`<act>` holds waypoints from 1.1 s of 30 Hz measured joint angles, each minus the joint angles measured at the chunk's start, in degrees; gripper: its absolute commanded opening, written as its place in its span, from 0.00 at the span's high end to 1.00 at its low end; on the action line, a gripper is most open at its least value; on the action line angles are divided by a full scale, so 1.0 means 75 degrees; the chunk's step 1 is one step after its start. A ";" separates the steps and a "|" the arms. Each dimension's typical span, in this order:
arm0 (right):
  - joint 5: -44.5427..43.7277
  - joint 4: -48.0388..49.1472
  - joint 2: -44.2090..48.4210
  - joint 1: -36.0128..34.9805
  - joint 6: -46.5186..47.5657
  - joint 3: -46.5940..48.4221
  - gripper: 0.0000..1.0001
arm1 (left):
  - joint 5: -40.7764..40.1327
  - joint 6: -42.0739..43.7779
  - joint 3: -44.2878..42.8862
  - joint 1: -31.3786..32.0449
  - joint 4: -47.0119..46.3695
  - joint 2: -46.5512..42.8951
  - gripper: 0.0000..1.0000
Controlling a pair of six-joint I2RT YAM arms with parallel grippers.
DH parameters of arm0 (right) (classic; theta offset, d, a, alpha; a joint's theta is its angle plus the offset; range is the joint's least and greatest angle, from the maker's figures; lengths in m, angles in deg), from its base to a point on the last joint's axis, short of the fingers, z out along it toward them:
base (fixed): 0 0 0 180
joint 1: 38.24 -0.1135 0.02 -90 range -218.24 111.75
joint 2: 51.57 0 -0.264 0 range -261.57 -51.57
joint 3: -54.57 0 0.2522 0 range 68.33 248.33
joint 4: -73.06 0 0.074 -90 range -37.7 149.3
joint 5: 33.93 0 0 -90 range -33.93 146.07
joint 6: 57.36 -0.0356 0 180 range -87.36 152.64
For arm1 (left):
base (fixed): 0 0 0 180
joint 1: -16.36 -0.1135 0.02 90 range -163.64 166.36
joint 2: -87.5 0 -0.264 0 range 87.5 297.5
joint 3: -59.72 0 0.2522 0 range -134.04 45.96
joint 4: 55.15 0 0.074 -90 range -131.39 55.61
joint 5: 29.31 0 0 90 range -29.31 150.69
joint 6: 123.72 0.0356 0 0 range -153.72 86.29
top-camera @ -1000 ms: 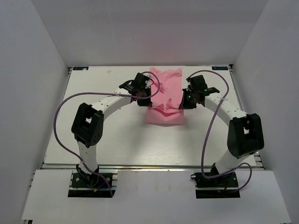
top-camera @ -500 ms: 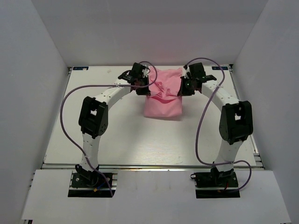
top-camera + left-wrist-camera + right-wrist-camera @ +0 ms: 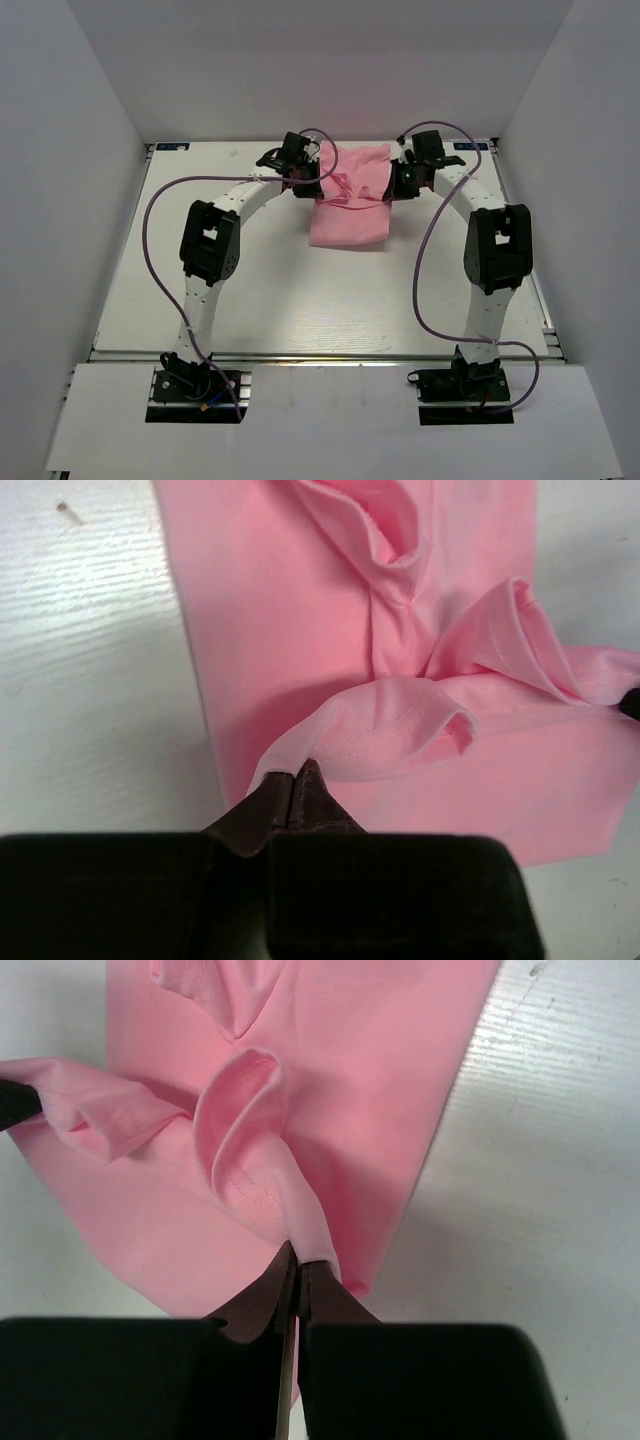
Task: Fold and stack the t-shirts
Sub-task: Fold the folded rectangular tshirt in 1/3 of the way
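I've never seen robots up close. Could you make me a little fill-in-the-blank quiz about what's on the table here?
1. The t-shirt lying on the table is plain ___ in colour.
2. The left gripper has its jaws ___ on a pinch of fabric.
3. The right gripper grips the same shirt, so ___ grippers hold it.
4. The shirt lies nearer the table's ___ edge than its near one.
Missing words: pink; shut; two; far.

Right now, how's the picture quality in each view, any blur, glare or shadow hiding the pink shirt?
Top external: soft even light, no glare, the t-shirt small but clear. Left wrist: folds sharp, the left gripper a dark featureless mass pinching fabric. Right wrist: likewise crisp cloth, the right gripper black too, table grain visible, not blown out.
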 measured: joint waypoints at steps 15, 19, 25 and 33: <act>0.0452 0.0641 -0.1139 0.0321 0.0154 0.0627 0.66 | 0.0070 -0.0017 -0.0376 -0.0192 -0.0507 0.0650 0.44; 0.0828 0.0982 -0.1343 0.0542 -0.0131 0.0676 0.33 | 0.0122 -0.0152 -0.0449 -0.0326 -0.0737 0.0813 0.08; 0.1556 0.1405 -0.1451 0.0796 -0.0440 0.0968 0.10 | 0.0283 -0.0248 -0.0659 -0.0490 -0.1029 0.0935 0.00; 0.1897 0.1422 -0.0810 0.0790 -0.0102 0.0597 0.10 | 0.0338 0.0009 0.0245 -0.0522 -0.1274 0.0425 0.00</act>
